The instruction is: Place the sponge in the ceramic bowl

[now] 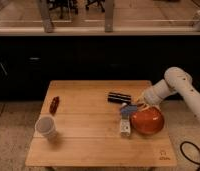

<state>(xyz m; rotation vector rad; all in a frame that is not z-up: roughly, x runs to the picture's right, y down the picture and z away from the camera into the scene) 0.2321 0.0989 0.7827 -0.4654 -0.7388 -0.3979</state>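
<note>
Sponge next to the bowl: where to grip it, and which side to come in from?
Probably top-down, across the short width of the sponge. It is a small low block, hemmed in at table level: black box behind, pale bottle in front, ceramic bowl right beside it. The gripper is at the bowl's far rim, close to the sponge, so little travel is needed.
</note>
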